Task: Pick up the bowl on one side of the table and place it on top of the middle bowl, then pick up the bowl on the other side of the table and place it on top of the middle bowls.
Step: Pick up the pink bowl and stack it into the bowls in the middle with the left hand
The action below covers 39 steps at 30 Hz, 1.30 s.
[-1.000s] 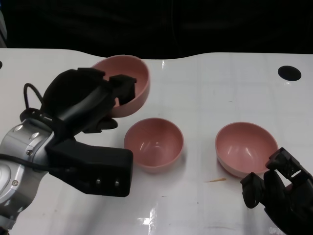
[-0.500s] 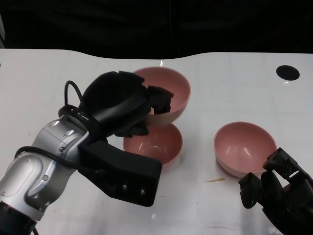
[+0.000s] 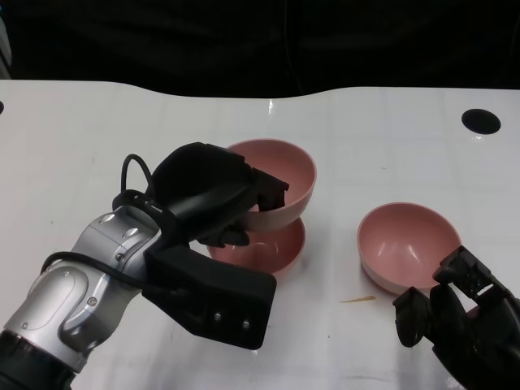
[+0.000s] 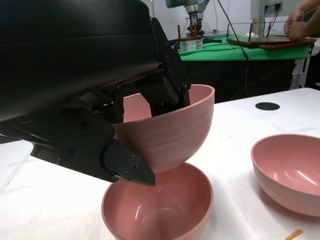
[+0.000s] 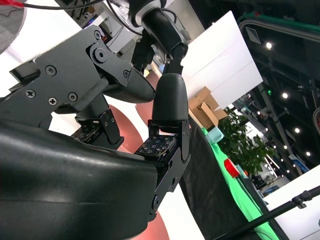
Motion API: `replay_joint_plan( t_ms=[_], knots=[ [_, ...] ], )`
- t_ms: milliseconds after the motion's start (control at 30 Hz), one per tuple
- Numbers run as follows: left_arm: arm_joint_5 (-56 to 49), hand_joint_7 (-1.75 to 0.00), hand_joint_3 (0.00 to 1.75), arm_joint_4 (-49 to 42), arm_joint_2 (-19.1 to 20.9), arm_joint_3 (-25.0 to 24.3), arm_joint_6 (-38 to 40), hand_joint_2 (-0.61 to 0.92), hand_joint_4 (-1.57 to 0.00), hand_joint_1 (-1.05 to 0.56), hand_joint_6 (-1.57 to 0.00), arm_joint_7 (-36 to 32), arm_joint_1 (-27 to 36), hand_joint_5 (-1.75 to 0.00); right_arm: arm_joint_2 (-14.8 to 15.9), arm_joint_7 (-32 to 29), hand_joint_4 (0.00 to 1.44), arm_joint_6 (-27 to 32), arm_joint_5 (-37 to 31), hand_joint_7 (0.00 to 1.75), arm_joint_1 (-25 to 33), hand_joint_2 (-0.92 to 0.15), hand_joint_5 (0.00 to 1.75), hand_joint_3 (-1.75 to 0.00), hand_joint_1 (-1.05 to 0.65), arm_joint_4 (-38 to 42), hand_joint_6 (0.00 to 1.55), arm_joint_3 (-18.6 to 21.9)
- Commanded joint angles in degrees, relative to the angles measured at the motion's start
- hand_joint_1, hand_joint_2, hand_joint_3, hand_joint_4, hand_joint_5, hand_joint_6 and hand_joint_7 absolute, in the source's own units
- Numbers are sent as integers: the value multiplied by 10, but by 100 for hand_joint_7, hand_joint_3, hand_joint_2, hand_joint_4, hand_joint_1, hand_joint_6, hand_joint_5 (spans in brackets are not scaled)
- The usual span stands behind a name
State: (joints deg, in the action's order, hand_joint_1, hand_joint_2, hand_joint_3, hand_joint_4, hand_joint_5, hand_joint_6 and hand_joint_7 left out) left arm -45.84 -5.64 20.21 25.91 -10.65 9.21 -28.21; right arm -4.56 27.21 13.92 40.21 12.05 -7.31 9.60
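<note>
My left hand (image 3: pixel 213 195) grips a pink bowl (image 3: pixel 284 179) by its near rim and holds it tilted just above the middle pink bowl (image 3: pixel 276 244). In the left wrist view the held bowl (image 4: pixel 170 130) hangs over the middle bowl (image 4: pixel 160 207), its base at the lower bowl's rim; whether they touch I cannot tell. A third pink bowl (image 3: pixel 406 244) sits on the table at the right, also seen as the right bowl (image 4: pixel 290 170). My right hand (image 3: pixel 459 321) stays low at the near right, beside that bowl, fingers curled and holding nothing.
The white table (image 3: pixel 390 138) has a black round hole (image 3: pixel 480 121) at the far right. A thin orange sliver (image 3: pixel 357 300) lies near the right bowl. Beyond the table's far edge it is dark. The right wrist view shows my own fingers (image 5: pixel 167 110), parts of pink bowls and background.
My left hand carried the pink bowl from the far left to over the middle bowl and lowered it. The right hand has not moved.
</note>
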Motion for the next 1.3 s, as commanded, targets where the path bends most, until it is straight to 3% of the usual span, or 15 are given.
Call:
replay_joint_plan(
  t_ms=[33, 100, 233, 433, 567, 733, 800, 1067, 1100, 1200, 1267, 1300],
  knots=[
    [-4, -141, 6, -14, 2, 1, -4, 92, -68, -9, -68, -17, 12, -175, 9, 4, 80, -1, 7, 136, 1, -56, 175, -112, -3, -1, 82, 7],
    [-6, -159, 6, -23, 2, 3, -8, 92, -67, -9, -58, -27, 15, -175, 8, 2, 80, -3, 5, 135, 2, -56, 175, -112, -4, -1, 82, 7],
    [-5, -166, 7, -33, 3, 5, -12, 92, -67, -10, -53, -33, 18, -175, 8, 0, 79, 0, 6, 136, 4, -55, 175, -112, -4, -5, 82, 7],
    [-3, -145, 7, -34, 4, 6, -9, 92, -65, -12, -63, -21, 24, -175, 8, 0, 79, 0, 7, 137, 3, -55, 175, -113, -4, -3, 81, 8],
    [1, -162, 7, -36, 4, 6, -12, 92, -65, -12, -53, -21, 28, -175, 8, -5, 79, 6, 8, 138, 5, -54, 175, -114, -3, -8, 82, 9],
    [-6, -155, 5, -39, 4, 13, -11, 92, -64, -14, -55, -18, 27, -175, 8, 6, 79, -1, 7, 136, 2, -54, 175, -114, -3, 1, 82, 10],
    [-9, -144, 6, -43, 4, 17, -15, 92, -65, -14, -61, -22, 27, -174, 7, 6, 79, -3, 4, 136, 2, -54, 175, -114, -4, 1, 82, 10],
    [-17, -151, 7, -50, 3, 24, -21, 92, -63, -13, -59, -19, 26, -175, 7, 7, 80, -1, 4, 134, 1, -54, 175, -114, -4, 0, 84, 11],
    [-17, -137, 6, -51, 4, 26, -22, 92, -66, -13, -66, -19, 26, -170, 7, 5, 80, -1, 4, 134, 1, -54, 175, -114, -4, -1, 83, 11],
    [-18, -123, 5, -50, 3, 28, -18, 92, -68, -13, -71, -15, 27, -166, 6, 4, 80, -2, 2, 135, 2, -54, 175, -115, -4, -2, 83, 11],
    [-19, -102, 5, -47, 2, 29, -11, 92, -71, -13, -80, -8, 27, -160, 6, 4, 80, -2, 2, 135, 2, -53, 175, -115, -4, -2, 83, 11],
    [-19, -83, 5, -48, 2, 30, -10, 92, -74, -13, -87, -7, 27, -150, 7, 5, 80, -1, 3, 135, 2, -53, 175, -115, -4, -1, 83, 11]
  ],
)
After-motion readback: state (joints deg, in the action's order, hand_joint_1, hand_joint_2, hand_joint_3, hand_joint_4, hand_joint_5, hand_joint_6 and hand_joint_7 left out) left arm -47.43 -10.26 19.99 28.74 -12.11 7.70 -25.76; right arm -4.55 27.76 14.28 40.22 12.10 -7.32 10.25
